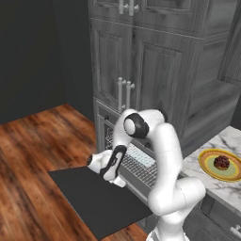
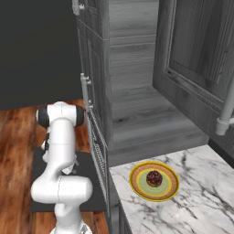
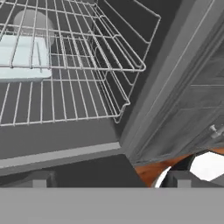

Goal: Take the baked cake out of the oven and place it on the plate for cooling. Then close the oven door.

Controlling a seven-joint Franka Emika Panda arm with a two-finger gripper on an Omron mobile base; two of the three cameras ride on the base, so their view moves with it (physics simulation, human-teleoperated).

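Oven door (image 1: 96, 200) flat open under the claw (image 3: 109, 180).
Claw wide, empty; door lies below it; baked cake (image 1: 221, 163) sits on plate (image 1: 207, 165).

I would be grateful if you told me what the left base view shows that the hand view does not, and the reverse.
Left base view alone: the small dark brown round cake sitting on the yellow-rimmed round plate, on the white marble counter, apart from the oven; also the robot's open gripper over the lowered dark oven door.

Hand view alone: a close look between the racks at the oven's grey floor.

Both: the wire oven racks and the pale blue rectangular tray on them.
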